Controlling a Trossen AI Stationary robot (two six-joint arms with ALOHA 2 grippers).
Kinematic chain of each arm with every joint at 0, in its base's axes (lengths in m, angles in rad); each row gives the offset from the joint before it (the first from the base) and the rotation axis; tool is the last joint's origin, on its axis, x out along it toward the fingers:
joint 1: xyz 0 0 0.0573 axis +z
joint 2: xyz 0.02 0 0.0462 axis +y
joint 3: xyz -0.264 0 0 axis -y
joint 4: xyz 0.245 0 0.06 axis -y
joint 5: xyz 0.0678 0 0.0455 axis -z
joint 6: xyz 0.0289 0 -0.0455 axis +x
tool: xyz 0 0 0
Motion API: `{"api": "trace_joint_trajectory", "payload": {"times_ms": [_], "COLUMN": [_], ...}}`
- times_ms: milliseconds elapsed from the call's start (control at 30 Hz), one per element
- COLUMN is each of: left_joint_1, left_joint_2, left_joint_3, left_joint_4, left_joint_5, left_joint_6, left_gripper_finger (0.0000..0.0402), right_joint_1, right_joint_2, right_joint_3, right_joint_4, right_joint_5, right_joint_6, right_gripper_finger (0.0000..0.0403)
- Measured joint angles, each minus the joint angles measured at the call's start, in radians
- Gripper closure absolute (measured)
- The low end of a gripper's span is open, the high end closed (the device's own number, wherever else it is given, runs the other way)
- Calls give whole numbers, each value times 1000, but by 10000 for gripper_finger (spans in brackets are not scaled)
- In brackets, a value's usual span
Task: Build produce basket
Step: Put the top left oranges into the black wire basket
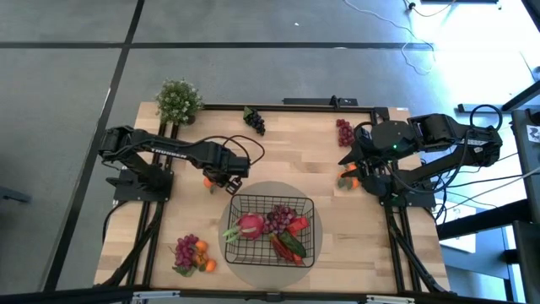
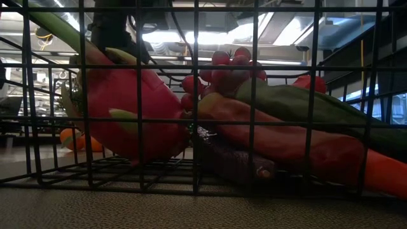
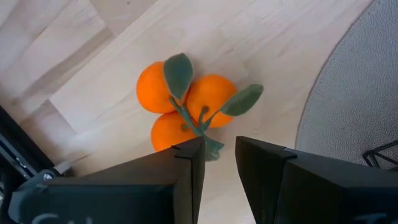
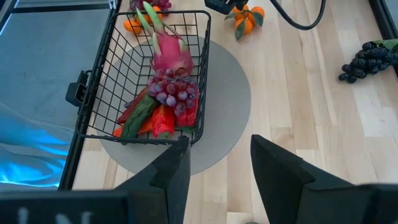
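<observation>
1. The basket [image 1: 272, 230] sits on a round grey mat [image 1: 232, 253] at the near middle of the wooden table [image 1: 295, 160].
2. Inside it lie a pink dragon fruit [image 1: 251, 225] with green tips, a red grape bunch [image 1: 278, 219], red peppers [image 1: 297, 225] and a green pepper [image 1: 289, 243]; the low view, looking through the wire, shows them piled against each other, with a dark purple piece [image 2: 232, 162] underneath.
3. Just beyond the basket's far left corner, three oranges [image 3: 180, 102] with green leaves rest on the bare wood beside the mat's edge.
4. The left gripper [image 1: 224, 179] hangs right over these oranges; its wrist view shows the fingers [image 3: 186, 168] a narrow gap apart, above the fruit, with nothing between them.
5. The right gripper [image 1: 359, 169] is at the table's right edge, beside another orange [image 1: 348, 181]; its wrist view shows the fingers [image 4: 177, 168] spread and empty.
6. Produce left outside the basket: a black grape bunch [image 1: 255, 121] at the far middle, a red bunch [image 1: 345, 132] at the far right, and a purple bunch [image 1: 186, 249] with oranges [image 1: 202, 260] near the left front.
7. A potted plant [image 1: 178, 101] stands at the far left corner.
</observation>
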Motion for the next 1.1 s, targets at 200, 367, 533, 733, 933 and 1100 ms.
{"api": "trace_joint_trajectory", "payload": {"times_ms": [200,367,533,733,933,1100], "left_joint_1": [1,1,2,2,2,11], "left_joint_2": [0,0,0,0,0,0], "left_joint_3": [0,0,0,0,0,0], "left_joint_4": [0,0,0,0,-25,-23], "left_joint_5": [2,5,5,3,7,33], "left_joint_6": [-33,-69,-61,64,85,43], "left_gripper_finger": [324,324,324,324,324,324], "right_joint_1": [0,0,0,0,0,0], "right_joint_2": [0,0,0,0,0,0], "right_joint_3": [0,0,0,0,0,0], "right_joint_4": [0,0,0,0,0,0], "right_joint_5": [0,0,0,0,0,0], "right_joint_6": [0,0,0,-1,-1,-1], "right_gripper_finger": [249,249,249,249,249,249]}}
